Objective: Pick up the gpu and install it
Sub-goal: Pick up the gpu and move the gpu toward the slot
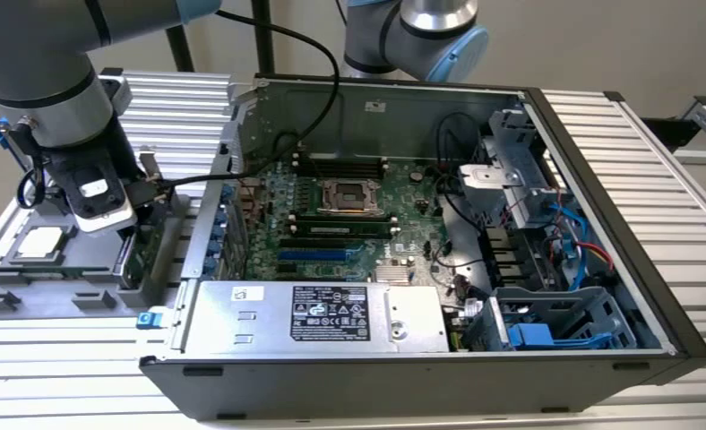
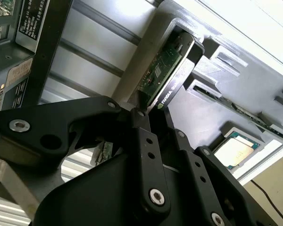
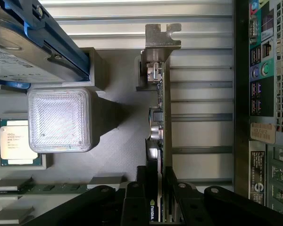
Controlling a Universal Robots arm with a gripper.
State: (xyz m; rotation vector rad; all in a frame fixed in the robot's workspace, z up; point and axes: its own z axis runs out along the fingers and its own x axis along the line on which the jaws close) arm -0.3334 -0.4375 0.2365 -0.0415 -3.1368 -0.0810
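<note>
The gpu [image 3: 160,117] stands on edge in a slot of the grey parts holder [image 1: 42,287], its silver end bracket [image 3: 161,40] at the far end. In the second wrist view the gpu [image 2: 166,75] shows its green board and black cooler. My gripper [image 3: 155,207] has its black fingers [image 3: 132,200] pressed against both faces of the card, so it is shut on it. In the exterior view the gripper [image 1: 144,215] hangs over the holder at the left, beside the open computer case [image 1: 640,269]. The card remains seated in the holder.
A silver hard drive in a blue frame [image 3: 28,42], a processor [image 3: 16,141], a translucent white block [image 3: 59,120] and memory sticks [image 3: 37,187] share the holder. The case's rear panel [image 3: 264,94] stands close beside the card. Inside the case lie the motherboard [image 1: 329,224] and power supply [image 1: 317,313].
</note>
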